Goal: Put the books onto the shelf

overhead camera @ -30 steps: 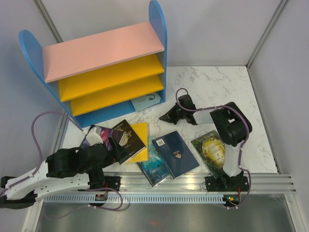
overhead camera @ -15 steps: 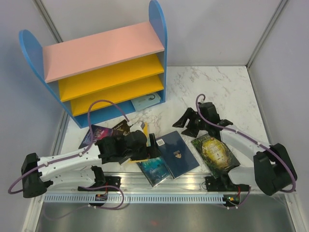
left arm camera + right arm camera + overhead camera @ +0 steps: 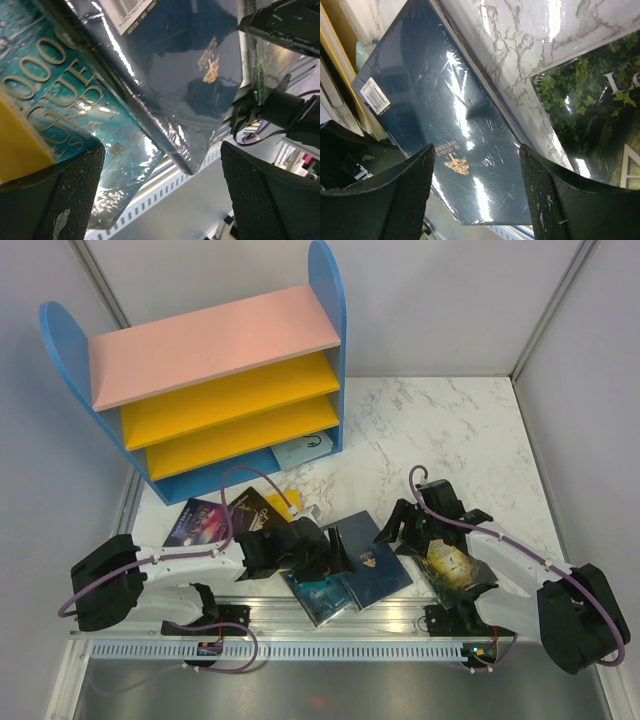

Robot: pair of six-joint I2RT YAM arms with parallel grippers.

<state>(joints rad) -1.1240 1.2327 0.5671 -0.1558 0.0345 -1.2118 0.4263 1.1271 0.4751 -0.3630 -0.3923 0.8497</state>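
- Looking at the top view, I see the shelf (image 3: 210, 370) in the upper left of the frame, with blue sides, one pink board and two yellow boards.
- One light blue book (image 3: 305, 450) lies in the lowest compartment of the shelf, at its right end.
- The other books lie flat on the marble worktop (image 3: 450, 430), in the lower middle of the frame. From left to right they are a purple book (image 3: 197, 520), a black-and-gold book (image 3: 248, 510), a yellow book (image 3: 286, 502), a teal book (image 3: 322, 595), a navy book (image 3: 378, 562) and a green-gold book (image 3: 452, 565).
- The navy book lies with one edge over the teal book.
- The left gripper (image 3: 338, 552) is above the place where these two books meet. In its wrist view the fingers (image 3: 50, 200) stand wide apart with nothing between them. I cannot tell if they touch a cover.
- The right gripper (image 3: 398, 532) is at the upper right edge of the navy book, between it and the green-gold book.
- In the right wrist view its fingers (image 3: 385, 200) also stand apart and hold nothing. The navy book and a strip of bare worktop show below them.
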